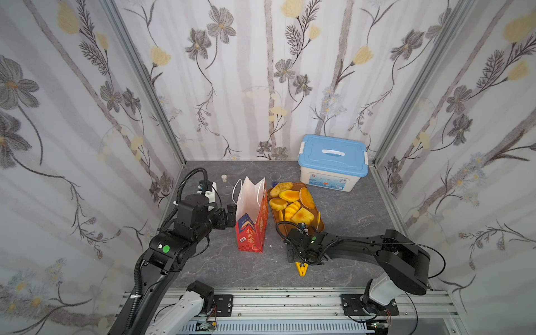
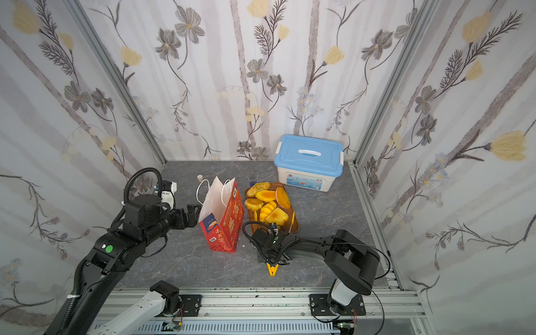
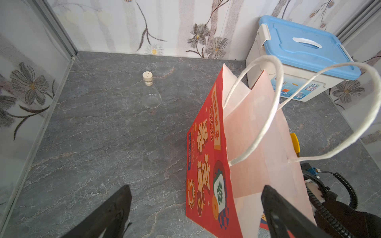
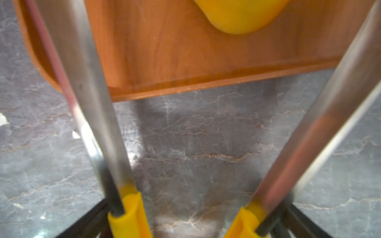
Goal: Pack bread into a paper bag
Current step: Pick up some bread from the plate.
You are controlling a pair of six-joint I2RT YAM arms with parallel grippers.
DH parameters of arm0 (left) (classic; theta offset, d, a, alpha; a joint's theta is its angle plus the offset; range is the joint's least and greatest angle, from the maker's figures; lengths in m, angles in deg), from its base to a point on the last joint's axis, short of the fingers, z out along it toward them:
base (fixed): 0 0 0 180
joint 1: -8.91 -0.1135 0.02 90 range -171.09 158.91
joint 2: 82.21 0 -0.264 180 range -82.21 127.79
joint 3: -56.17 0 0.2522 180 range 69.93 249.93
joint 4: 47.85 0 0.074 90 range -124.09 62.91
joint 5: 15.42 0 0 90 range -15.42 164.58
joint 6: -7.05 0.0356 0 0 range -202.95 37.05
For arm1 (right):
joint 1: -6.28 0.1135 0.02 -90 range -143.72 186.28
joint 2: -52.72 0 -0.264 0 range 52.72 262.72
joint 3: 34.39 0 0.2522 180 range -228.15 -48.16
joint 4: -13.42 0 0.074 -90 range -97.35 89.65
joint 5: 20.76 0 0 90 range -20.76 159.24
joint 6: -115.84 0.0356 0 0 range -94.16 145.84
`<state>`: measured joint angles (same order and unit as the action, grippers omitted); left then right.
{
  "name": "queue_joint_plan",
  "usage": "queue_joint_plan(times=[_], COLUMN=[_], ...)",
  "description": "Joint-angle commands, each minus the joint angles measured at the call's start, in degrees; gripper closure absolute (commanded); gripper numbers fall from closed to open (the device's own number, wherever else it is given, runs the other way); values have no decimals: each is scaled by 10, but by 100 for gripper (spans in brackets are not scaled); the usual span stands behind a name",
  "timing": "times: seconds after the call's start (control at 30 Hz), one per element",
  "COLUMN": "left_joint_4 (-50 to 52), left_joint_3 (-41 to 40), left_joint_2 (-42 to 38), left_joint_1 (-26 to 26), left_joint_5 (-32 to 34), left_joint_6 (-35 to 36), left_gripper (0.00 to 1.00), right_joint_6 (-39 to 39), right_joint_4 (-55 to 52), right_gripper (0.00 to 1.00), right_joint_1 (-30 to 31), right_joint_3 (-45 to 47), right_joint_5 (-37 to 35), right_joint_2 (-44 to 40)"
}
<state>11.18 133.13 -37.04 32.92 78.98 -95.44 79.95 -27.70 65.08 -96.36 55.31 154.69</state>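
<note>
The tongs (image 4: pixel 97 115), between the jaws of the open right gripper (image 4: pixel 189 223), want an even squeeze toward the bread (image 1: pixel 290 203) on the tray (image 4: pixel 165 61) in the middle of the table (image 1: pixel 348 214), beside the bag (image 1: pixel 252 226) that has the open left gripper (image 3: pixel 195 188) at its left.

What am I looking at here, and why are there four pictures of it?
Two black robot arms, each ending in a two-fingered gripper. Two pictures look down from overhead; two come from cameras on the wrists. On the grey marbled table stand a tall red patterned paper bag, a brown wooden tray of glossy yellow toy bread, a white plastic box with a blue lid and a small clear glass flask. The left gripper is open beside the bag. The right gripper is open astride yellow-handled metal tongs; neither seems to grip anything.
</note>
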Motion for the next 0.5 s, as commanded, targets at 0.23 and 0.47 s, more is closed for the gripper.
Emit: queue_joint_plan(times=[0.23,0.47], left_joint_4=[15,24], left_joint_3=[7,20], left_joint_2=[-3,2], left_joint_1=[1,0], left_joint_5=[17,22], left_joint_6=[-11,-6], left_gripper=[0,0], right_joint_6=[15,25], right_joint_4=[14,11], right_gripper=[35,39], right_joint_1=[-5,5], right_joint_3=[40,76], right_joint_5=[6,-22], right_joint_2=[-30,-102])
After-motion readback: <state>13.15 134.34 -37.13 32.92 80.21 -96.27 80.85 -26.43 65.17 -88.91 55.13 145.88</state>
